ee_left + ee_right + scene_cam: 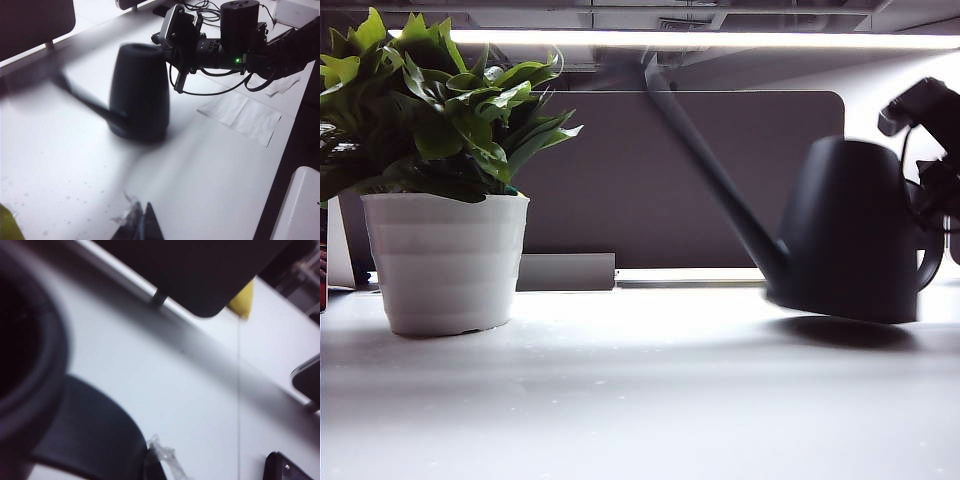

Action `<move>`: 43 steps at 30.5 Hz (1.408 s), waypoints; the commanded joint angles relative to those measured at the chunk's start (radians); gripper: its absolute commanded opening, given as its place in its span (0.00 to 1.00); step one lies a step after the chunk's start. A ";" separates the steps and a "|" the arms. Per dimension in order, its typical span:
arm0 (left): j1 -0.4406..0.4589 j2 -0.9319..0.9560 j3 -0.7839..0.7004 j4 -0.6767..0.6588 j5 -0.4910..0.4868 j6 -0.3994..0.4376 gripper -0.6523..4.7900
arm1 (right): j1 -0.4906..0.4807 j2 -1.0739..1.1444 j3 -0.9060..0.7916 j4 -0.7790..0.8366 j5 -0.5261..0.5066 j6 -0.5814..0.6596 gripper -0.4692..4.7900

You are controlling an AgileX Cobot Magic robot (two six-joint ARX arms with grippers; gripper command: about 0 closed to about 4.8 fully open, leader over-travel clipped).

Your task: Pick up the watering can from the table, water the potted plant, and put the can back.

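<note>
Right gripper (150,467) clamped on the watering can (850,230) handle at the table's (640,400) right side, can tilted, left gripper (142,225) seen with fingers together, nothing held, potted plant (445,180) well apart, dark divider panel (650,180) behind.

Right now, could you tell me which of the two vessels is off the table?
The dark watering can, raised and tilted with shadow beneath; the potted plant sits flat on the table.

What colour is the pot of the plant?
The pot is white with faint horizontal ribs, seen best in the exterior view.
</note>
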State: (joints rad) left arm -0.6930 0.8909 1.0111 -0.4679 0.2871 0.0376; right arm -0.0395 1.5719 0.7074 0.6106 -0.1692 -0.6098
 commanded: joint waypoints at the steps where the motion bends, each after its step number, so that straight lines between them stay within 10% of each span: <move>1: 0.002 -0.002 0.003 0.012 0.004 0.008 0.11 | 0.014 -0.014 0.014 0.071 -0.013 0.031 0.09; 21: 0.002 -0.003 0.003 0.005 -0.004 0.007 0.11 | 0.126 -0.189 0.014 0.026 0.118 0.033 0.09; 26: 0.003 -0.026 0.005 0.000 -0.141 0.007 0.11 | 0.126 -0.293 0.031 0.025 0.118 0.032 0.09; 43: 0.087 -0.140 0.011 -0.087 -0.359 0.094 0.11 | 0.224 -0.242 0.529 -0.350 0.104 -0.115 0.09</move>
State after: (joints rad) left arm -0.6285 0.7563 1.0161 -0.5430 -0.0883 0.1204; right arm 0.1749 1.3216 1.1866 0.2184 -0.0654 -0.7277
